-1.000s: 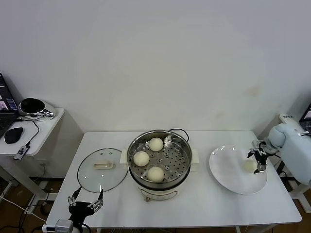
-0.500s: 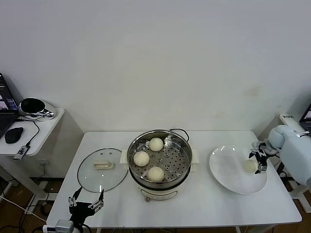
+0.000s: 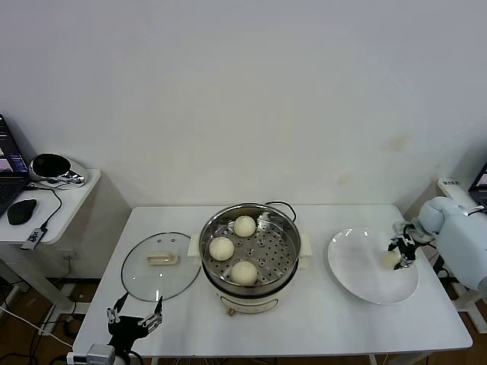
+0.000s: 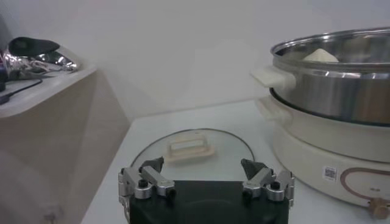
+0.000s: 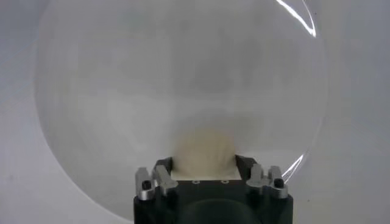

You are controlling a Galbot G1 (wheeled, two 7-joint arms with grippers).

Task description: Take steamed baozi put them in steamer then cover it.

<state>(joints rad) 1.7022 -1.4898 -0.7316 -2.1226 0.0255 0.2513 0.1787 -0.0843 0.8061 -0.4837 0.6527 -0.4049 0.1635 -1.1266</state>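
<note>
Three cream-white baozi lie in the steel steamer at the table's middle. The fourth baozi lies on the white plate at the right. My right gripper is down over it. In the right wrist view the baozi sits between the fingers of the right gripper, which touch both its sides. The glass cover lies flat left of the steamer. My left gripper is open and empty at the table's front left edge, just short of the cover.
A side table with a mouse and a dark round device stands at the far left. The steamer's cord runs behind the pot. The steamer's wall rises well to the right of my left gripper.
My right gripper has shifted slightly toward the baozi on the plate and its fingers have narrowed onto it. The left arm and the cover have not moved.
</note>
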